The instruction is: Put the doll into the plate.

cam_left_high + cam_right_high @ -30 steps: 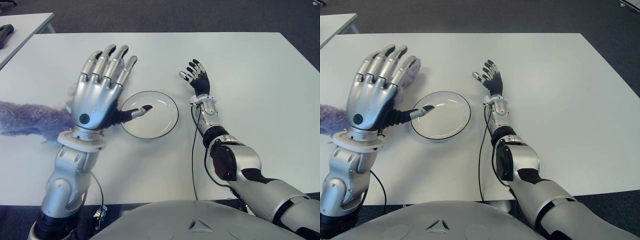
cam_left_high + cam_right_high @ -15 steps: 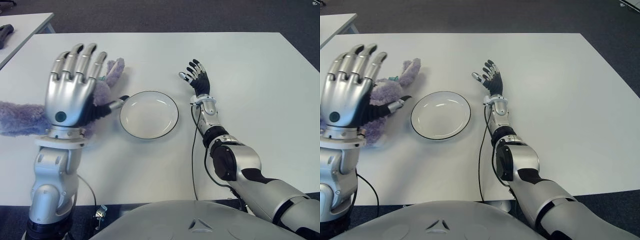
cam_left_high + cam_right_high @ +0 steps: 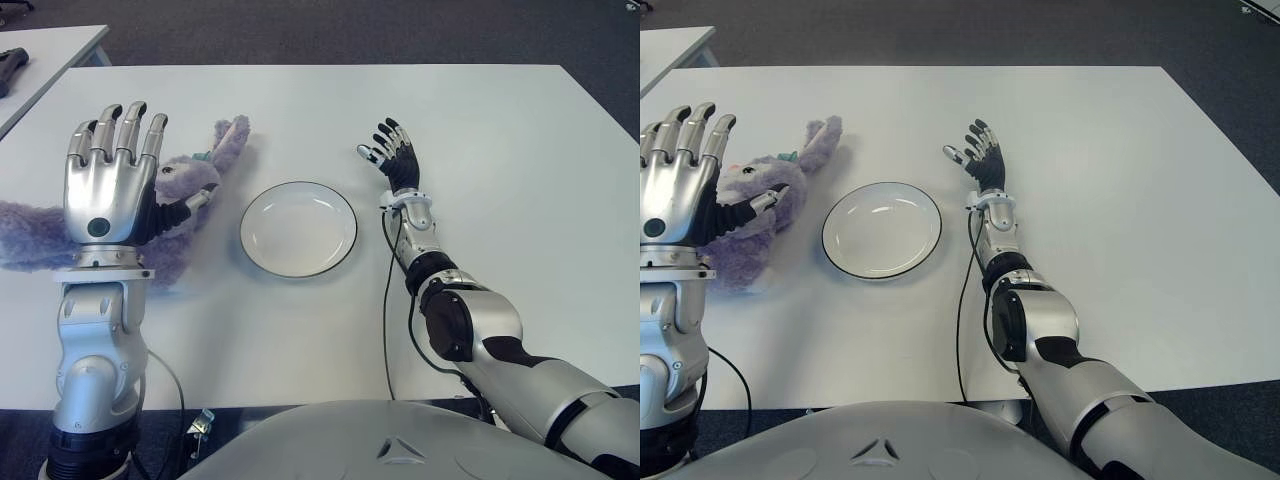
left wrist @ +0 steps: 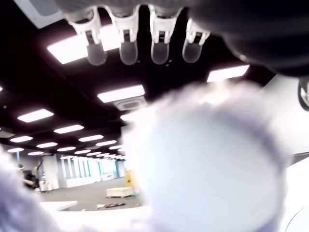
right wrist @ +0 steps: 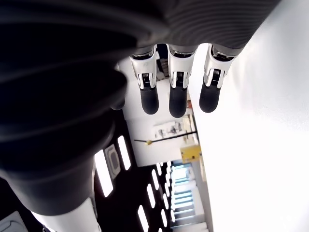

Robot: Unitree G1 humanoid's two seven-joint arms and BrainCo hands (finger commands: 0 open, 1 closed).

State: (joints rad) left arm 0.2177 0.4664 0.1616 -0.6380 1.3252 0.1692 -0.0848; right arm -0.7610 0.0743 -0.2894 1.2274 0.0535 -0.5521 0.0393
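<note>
A fluffy purple doll (image 3: 195, 172) lies on the white table (image 3: 500, 150), left of the plate, one ear pointing toward the table's far side. The round white plate (image 3: 298, 228) with a dark rim sits at the table's middle with nothing in it. My left hand (image 3: 108, 180) is raised over the doll's near side, palm down, its fingers (image 4: 128, 46) spread and holding nothing. The left wrist view shows the doll (image 4: 207, 159) as a close blur under the palm. My right hand (image 3: 392, 152) shows to the right of the plate, fingers (image 5: 177, 92) straight and holding nothing.
A second white table (image 3: 40, 50) stands at the far left with a dark object (image 3: 10, 65) on it. A thin black cable (image 3: 387, 300) runs along my right forearm. The table's near edge runs just in front of my body.
My left hand has swung left, from over the plate's left rim to above the doll, uncovering the doll's head and ear. The right arm, plate and doll have not moved.
</note>
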